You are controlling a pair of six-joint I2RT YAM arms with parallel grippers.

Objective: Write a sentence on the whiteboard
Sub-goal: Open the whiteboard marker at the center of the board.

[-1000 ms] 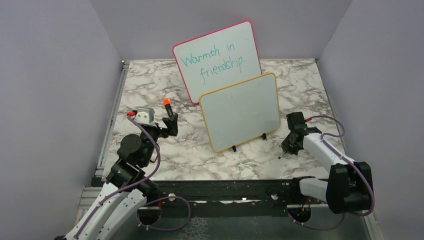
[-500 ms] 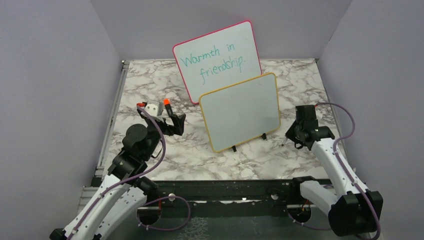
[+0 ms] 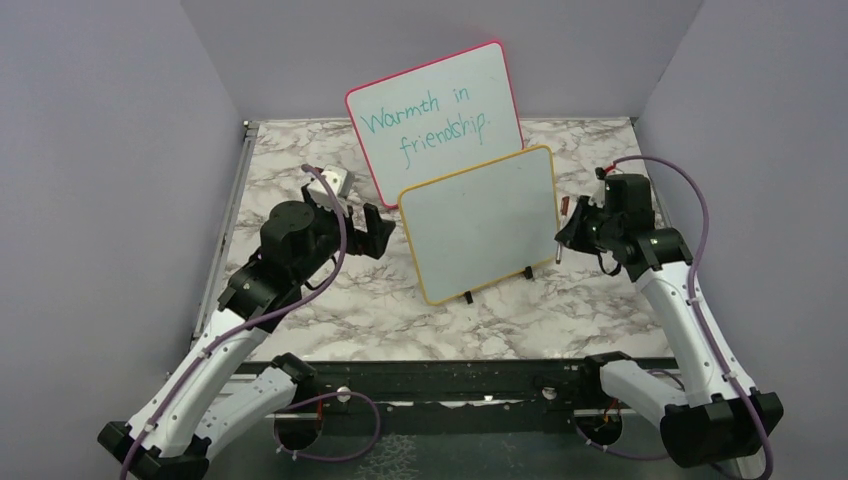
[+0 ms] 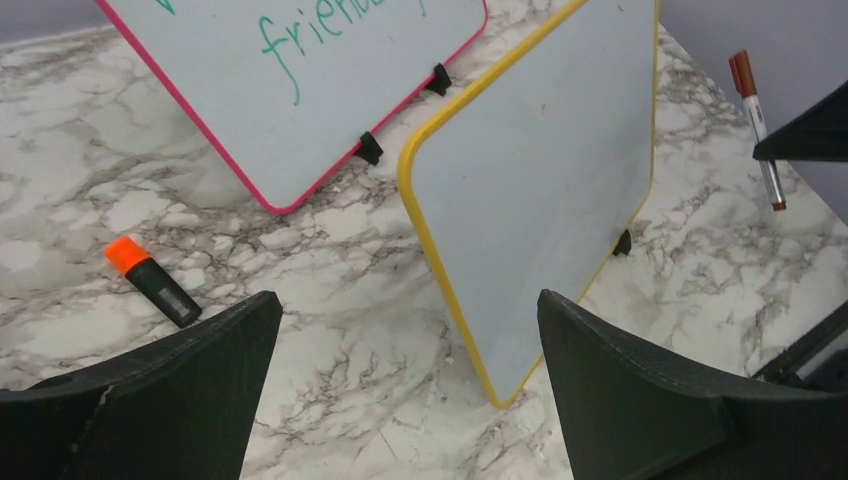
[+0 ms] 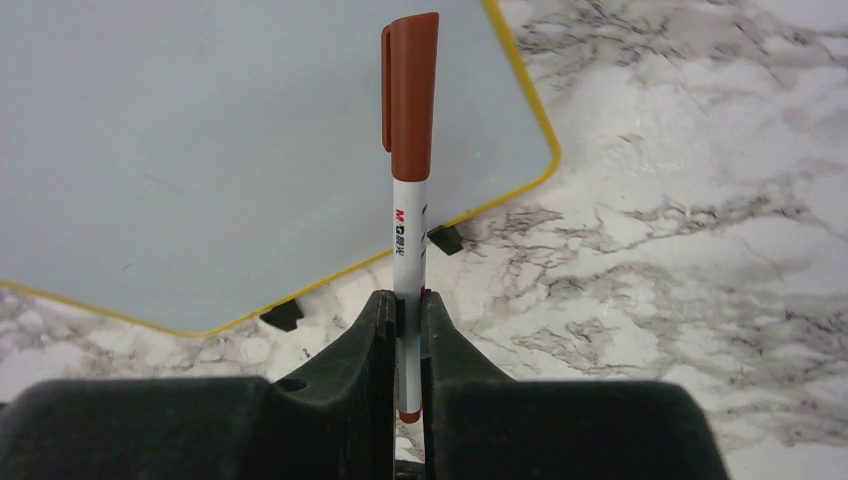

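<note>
Boards number two: the yellow-framed whiteboard [image 3: 480, 222] stands mid-table on black feet, with the pink-framed board [image 3: 432, 115] just behind it on the far side. Markers, two as well: the right gripper [image 5: 405, 310] pinches a brown-capped marker [image 5: 409, 150] right of the whiteboard, and an orange-capped marker [image 4: 152, 281] lies to the left. The left gripper [image 4: 405, 300] hangs spread wide.

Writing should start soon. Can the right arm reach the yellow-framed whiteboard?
Probably yes: the right gripper, holding the marker, hangs beside the whiteboard's right edge with nothing between; the board's face is bare.
</note>
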